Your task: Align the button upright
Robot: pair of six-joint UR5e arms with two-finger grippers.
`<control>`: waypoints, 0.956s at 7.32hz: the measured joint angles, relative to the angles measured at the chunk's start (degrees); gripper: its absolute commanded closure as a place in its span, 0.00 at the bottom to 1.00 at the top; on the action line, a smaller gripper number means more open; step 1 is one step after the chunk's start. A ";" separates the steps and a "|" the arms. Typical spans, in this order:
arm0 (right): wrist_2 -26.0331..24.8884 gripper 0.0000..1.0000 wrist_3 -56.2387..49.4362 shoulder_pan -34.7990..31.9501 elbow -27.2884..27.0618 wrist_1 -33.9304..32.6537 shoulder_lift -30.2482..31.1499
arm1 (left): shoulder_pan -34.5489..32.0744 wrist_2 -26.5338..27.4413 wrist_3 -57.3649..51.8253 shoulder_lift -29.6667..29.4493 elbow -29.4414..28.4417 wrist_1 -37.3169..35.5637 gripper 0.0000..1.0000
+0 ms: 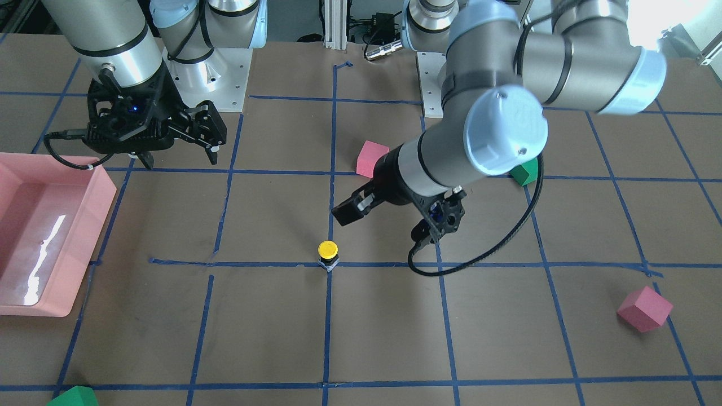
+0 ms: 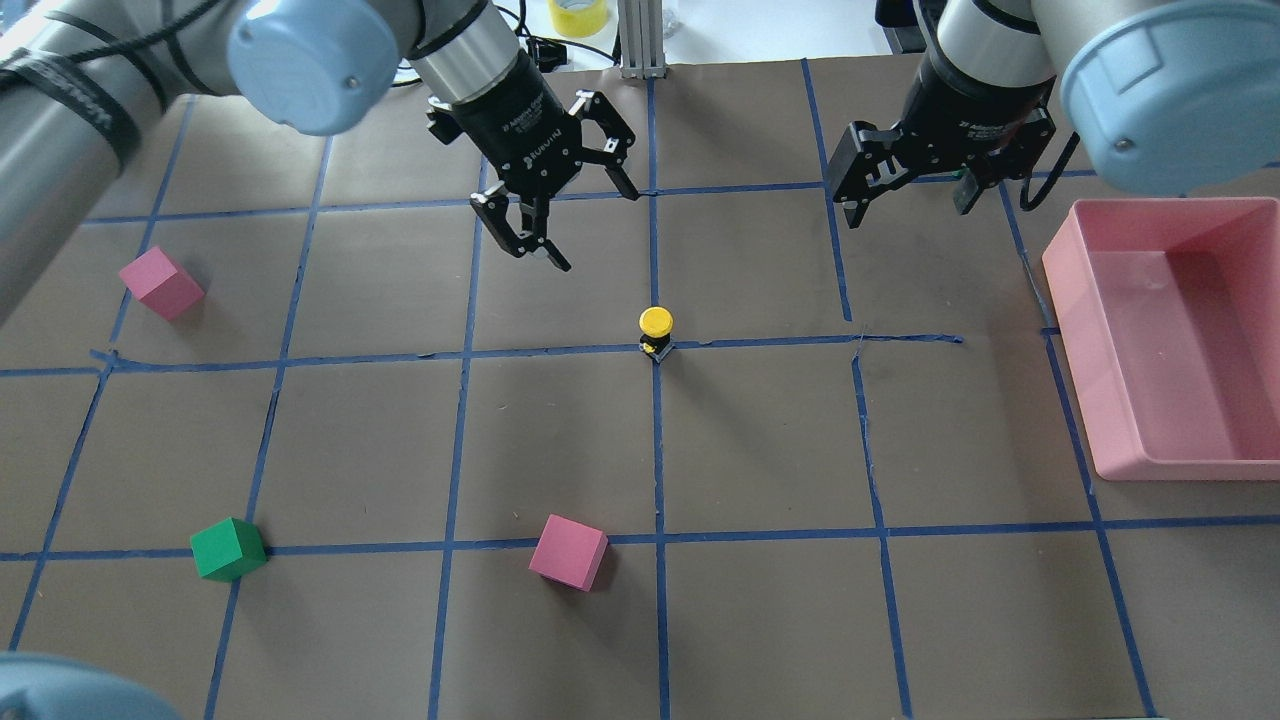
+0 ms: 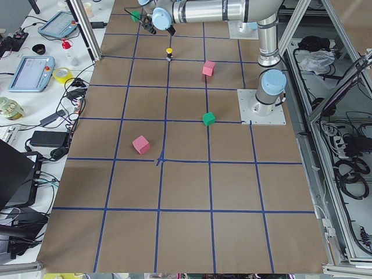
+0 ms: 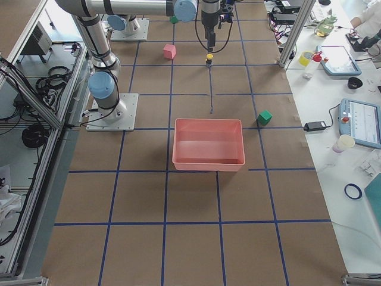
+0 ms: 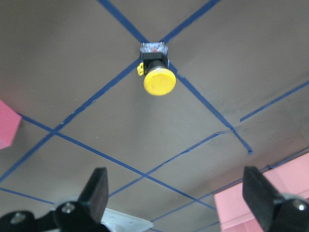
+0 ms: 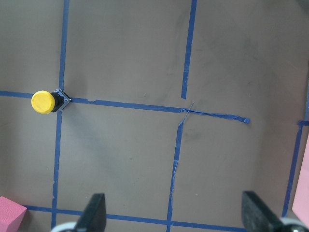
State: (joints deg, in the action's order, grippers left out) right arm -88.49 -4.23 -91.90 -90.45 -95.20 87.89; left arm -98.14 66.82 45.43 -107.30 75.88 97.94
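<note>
Pink tray (image 2: 1078,340): one, on blue-taped brown table (image 2: 760,450). Cubes, well apart: near pink cube (image 2: 568,552), far pink cube (image 2: 161,283), two green cubes (image 2: 228,549).

A brown table (image 2: 760,440) gridded with blue tape (image 2: 659,450), flanked by a cluttered white bench (image 4: 321,202).

The button (image 5: 159,79) stands on the brown surface (image 5: 72,48) where blue tape lines (image 5: 123,20) cross, its yellow cap nearer the camera and its black body behind; the left pincer (image 5: 176,178) hangs apart from it, fingers (image 5: 98,189) spread wide; a pink cube (image 5: 7,130) shows at the left edge; a pink tray (image 5: 232,209) lies lower right.
</note>
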 measured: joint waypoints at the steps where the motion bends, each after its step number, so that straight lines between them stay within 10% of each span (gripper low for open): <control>1: 0.04 0.00 -0.04 0.02 -0.16 -0.11 0.00 | -0.12 6.85 -8.21 5.14 -0.70 2.99 0.00; 4: -0.01 0.00 -0.10 0.05 -0.25 -0.24 0.00 | 0.11 19.16 -29.40 15.79 3.07 3.41 0.00; 7: 0.00 0.00 -0.09 0.06 -0.26 -0.30 0.00 | 1.77 25.51 -41.67 17.85 10.33 -12.30 0.00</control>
State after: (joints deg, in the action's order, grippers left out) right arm -88.49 -4.32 -91.85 -90.70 -95.51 87.89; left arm -96.37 92.32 3.76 -89.46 86.21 85.64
